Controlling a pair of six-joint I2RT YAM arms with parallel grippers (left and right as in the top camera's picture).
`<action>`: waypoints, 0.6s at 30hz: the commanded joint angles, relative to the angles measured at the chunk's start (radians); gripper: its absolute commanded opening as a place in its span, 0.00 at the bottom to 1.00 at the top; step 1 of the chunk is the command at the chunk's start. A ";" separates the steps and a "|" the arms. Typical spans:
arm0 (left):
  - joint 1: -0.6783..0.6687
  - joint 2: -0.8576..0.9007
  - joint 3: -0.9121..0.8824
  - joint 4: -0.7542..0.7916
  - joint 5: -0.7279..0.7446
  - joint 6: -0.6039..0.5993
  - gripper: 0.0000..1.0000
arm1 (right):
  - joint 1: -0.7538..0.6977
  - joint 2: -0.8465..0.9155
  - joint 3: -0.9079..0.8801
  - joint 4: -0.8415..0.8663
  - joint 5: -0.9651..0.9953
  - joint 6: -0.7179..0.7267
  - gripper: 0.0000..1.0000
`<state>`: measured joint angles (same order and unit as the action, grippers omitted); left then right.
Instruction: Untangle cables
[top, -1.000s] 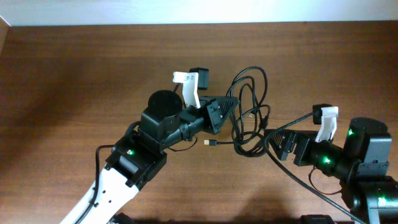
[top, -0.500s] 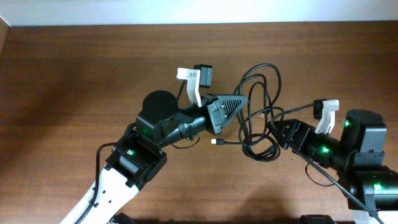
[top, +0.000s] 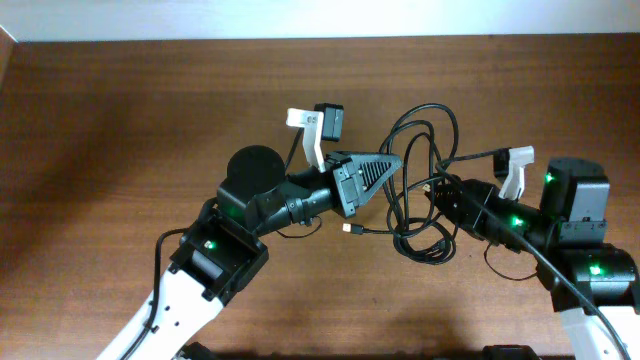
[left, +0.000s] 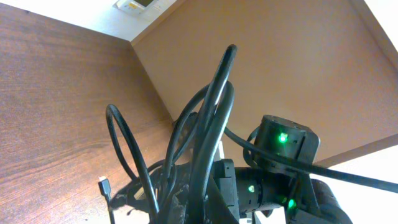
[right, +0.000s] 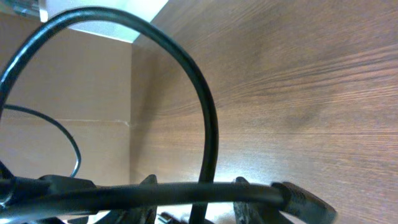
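Left gripper (top: 396, 166) has its fingers pinched together on the cables (left: 208, 143), and the black loops rise off the table (top: 120, 120) between the two arms, right of centre. Right gripper (top: 441, 195) is nosed into the same tangle from the other side, a cord crossing its wrist view, but I can't tell whether it's clamped. One silver plug (top: 349, 228) hangs in the air near the left gripper.

Black cables (top: 421, 185), looped, tangled together

black left arm (top: 262, 200), white forearm (top: 170, 305), green leds (top: 211, 244).
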<state>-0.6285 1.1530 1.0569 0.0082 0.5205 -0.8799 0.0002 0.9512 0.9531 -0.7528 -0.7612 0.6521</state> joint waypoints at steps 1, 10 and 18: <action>0.003 -0.007 0.021 0.013 0.014 -0.010 0.00 | 0.006 0.000 0.020 0.006 -0.040 -0.007 0.31; 0.003 -0.007 0.021 -0.013 0.008 -0.009 0.00 | 0.006 0.000 0.020 0.006 -0.041 -0.008 0.04; 0.003 -0.007 0.021 -0.154 -0.108 -0.008 0.00 | 0.006 -0.001 0.020 0.010 -0.086 -0.008 0.04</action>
<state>-0.6285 1.1530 1.0573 -0.1204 0.4717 -0.8803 0.0002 0.9531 0.9531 -0.7502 -0.8116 0.6518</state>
